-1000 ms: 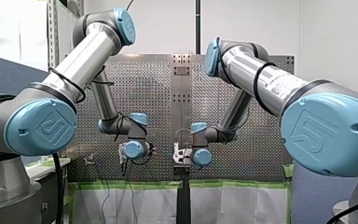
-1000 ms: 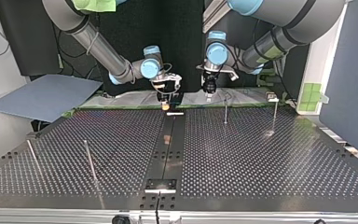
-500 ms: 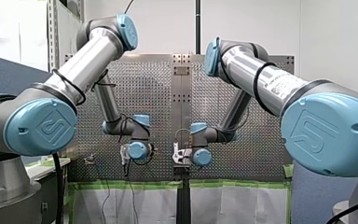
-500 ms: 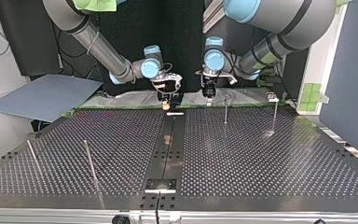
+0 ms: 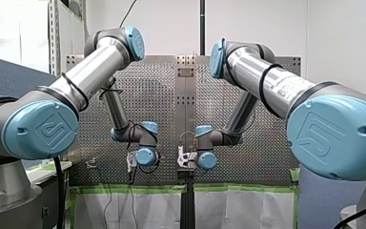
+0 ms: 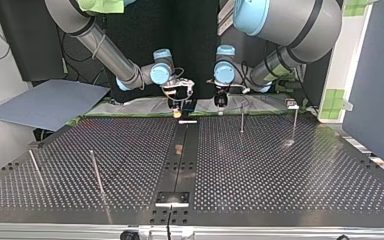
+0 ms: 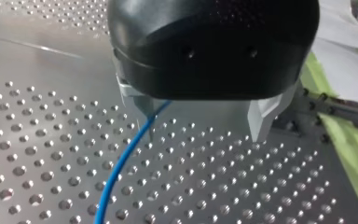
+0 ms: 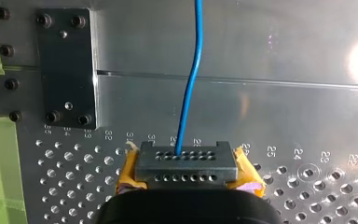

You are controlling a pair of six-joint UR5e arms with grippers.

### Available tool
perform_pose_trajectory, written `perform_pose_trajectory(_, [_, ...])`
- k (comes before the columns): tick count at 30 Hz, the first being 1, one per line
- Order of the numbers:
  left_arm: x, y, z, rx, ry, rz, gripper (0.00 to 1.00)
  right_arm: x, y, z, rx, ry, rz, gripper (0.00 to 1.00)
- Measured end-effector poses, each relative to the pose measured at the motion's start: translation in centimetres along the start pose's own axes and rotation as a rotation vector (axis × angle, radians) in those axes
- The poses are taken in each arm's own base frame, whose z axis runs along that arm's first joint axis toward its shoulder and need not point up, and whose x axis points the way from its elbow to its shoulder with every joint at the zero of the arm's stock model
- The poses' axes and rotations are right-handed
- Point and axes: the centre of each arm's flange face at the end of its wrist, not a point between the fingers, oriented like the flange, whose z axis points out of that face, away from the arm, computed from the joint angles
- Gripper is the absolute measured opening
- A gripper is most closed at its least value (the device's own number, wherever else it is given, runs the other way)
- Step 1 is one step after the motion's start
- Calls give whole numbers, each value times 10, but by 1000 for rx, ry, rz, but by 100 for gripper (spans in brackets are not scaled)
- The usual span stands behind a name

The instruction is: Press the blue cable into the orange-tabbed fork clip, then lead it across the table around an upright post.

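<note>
Surface: You are over a silver perforated table (image 6: pixel 280 175) with even rows of holes. A smooth strip without holes (image 6: pixel 181 165) runs down its middle. A dark plate (image 8: pixel 67 70) is bolted on ahead of the right fingers and off to one side.
Edge: Green tape (image 7: pixel 349 158) lines the table's rim out beyond the left fingers, and pale sheeting (image 5: pixel 243 210) hangs below the rim.
Posts: Two thin upright posts (image 6: pixel 241 117) (image 6: pixel 295 122) stand near the left gripper. Two more (image 6: pixel 96 172) (image 6: pixel 34 167) are well apart from both grippers.
Room: You have a white wall (image 5: pixel 257 24) behind, a metal rack (image 5: pixel 52 33) to one side, and a blue-grey sheet (image 6: pixel 50 102) lying off the table past the right arm.
Writing: Numbers are engraved along the hole rows just beside the right fingers, and you can read 32, 25, 24, 23 and 22. The blue joint caps (image 5: pixel 43 129) carry a moulded emblem. The label on the right arm's tube (image 5: pixel 286 88) is too small to read.
Left gripper (image 7: pixel 204 135): The body is black and the metal fingers (image 7: pixel 137 105) are spread wide, with nothing pinched between them.
Right gripper (image 8: pixel 186 165): The yellow pads (image 8: pixel 247 172) press on the two ends of a grey holed block (image 8: pixel 205 170).
Blue cable (image 8: pixel 189 93): It enters a hole in the grey holed block between the right fingers and runs straight ahead over the smooth strip. In the left wrist view it passes just beside one finger's tip, well apart from the other. You cannot tell whether it touches that finger.
</note>
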Motion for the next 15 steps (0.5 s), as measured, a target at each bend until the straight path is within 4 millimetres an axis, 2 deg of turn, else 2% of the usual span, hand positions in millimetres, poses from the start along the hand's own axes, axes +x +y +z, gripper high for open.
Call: perform_pose_trajectory(15, [-6,6,7,-33,13,11,100,-1,2,1,-3,0,0,0])
